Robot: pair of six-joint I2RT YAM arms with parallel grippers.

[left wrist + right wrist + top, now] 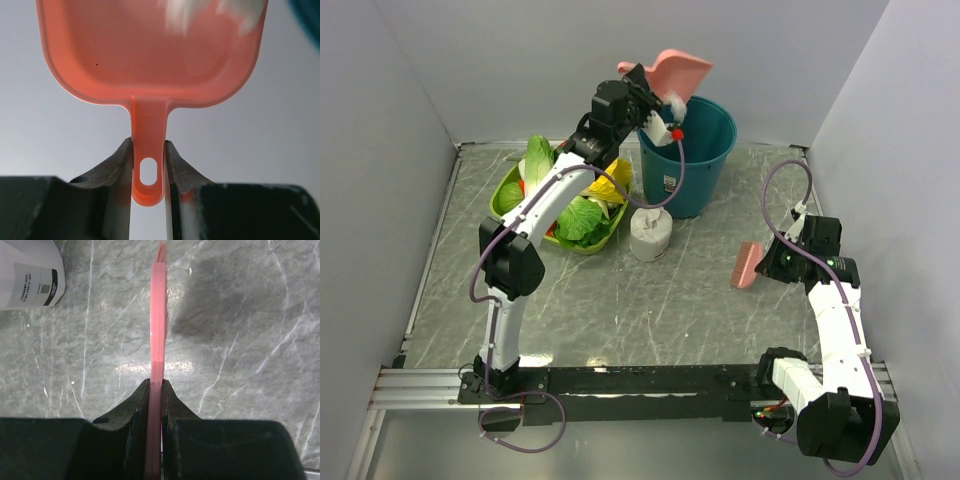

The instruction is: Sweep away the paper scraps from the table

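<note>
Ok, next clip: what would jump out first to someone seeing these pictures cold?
The pink dustpan, raised and tipped over the teal bin at the far side, is clamped by its handle in the left gripper, with white paper scraps at its far end. Next comes the right gripper, on the right, holding a pink brush over the grey table.

You've got one pink dustpan, one pink brush, one teal bucket, one tissue roll, one green tray, and two blurred paper scraps.

White paper scraps sit at the mouth of the raised dustpan, off the grey marble table.
</note>
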